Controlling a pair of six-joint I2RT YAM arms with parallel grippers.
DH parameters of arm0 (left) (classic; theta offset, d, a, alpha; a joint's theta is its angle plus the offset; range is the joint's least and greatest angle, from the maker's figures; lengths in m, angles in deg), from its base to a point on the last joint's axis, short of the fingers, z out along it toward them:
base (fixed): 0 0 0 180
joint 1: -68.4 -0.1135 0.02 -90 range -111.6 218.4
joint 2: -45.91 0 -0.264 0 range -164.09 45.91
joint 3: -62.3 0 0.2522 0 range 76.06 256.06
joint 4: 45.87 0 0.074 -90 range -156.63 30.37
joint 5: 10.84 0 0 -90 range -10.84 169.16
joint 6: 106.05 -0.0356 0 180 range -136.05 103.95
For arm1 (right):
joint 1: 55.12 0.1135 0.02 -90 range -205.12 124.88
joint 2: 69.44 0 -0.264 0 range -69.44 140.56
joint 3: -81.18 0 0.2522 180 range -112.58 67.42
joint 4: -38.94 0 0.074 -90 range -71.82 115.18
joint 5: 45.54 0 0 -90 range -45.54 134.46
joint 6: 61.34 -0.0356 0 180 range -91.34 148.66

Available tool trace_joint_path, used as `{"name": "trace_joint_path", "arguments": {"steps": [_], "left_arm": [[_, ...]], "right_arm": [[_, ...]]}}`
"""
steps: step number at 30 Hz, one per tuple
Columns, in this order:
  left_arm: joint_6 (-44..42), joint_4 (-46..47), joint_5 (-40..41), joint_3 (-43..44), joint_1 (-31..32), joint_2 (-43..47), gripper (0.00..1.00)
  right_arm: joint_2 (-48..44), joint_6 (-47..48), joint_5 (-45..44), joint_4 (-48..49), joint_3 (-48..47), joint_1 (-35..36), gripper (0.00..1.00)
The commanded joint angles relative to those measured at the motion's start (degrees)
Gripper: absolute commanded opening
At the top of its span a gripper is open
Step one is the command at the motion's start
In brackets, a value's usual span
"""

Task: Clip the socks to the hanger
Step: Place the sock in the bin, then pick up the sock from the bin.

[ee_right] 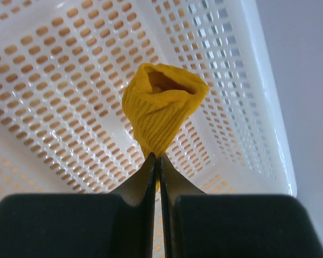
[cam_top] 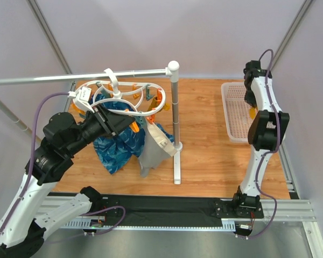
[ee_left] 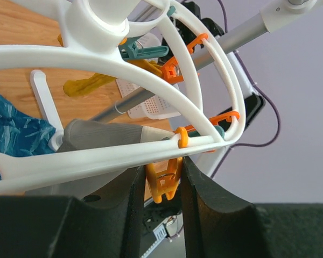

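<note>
The white oval hanger with orange clips hangs by its hook from the grey rail. My left gripper is at its near rim. In the left wrist view its fingers are shut on one orange clip under the white ring. A mustard-yellow piece, apparently the other sock, hangs below a teal clip further back. My right gripper is shut on a mustard-yellow sock, bunched just beyond the pinched fingertips, above the white basket.
A blue wave-patterned cloth and a grey and beige garment hang or lie under the hanger. The rail's upright post stands mid-table on a white foot. The white slotted basket sits at the right edge.
</note>
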Motion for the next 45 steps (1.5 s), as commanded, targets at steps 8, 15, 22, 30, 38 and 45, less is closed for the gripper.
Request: {"name": "trace_joint_path", "arguments": {"steps": [8,15,22,30,38,45], "left_arm": [[-1.7,0.6,-5.8,-1.4,0.2,-2.4,0.00],[-3.3,-0.6,-4.1,-1.3,0.2,-1.2,0.00],[-4.7,-0.8,-2.8,-1.4,0.2,0.3,0.00],[-5.6,-0.7,-2.3,-1.6,0.2,0.0,0.00],[-5.1,-0.6,-2.5,-1.7,0.2,-0.7,0.00],[-4.3,-0.3,-3.0,-1.5,0.2,-1.1,0.00]], "right_arm": [[8.9,5.6,1.8,-9.2,-8.4,4.4,0.33],[-7.8,-6.5,24.3,12.9,14.0,-1.1,0.62],[-11.6,-20.4,38.1,29.7,22.6,-8.8,0.62],[-8.0,-30.5,38.3,33.4,23.6,-10.0,0.53],[-6.1,-33.3,27.9,26.5,21.9,-10.0,0.52],[-4.4,-32.5,25.5,29.0,24.3,-10.0,0.53]]}}
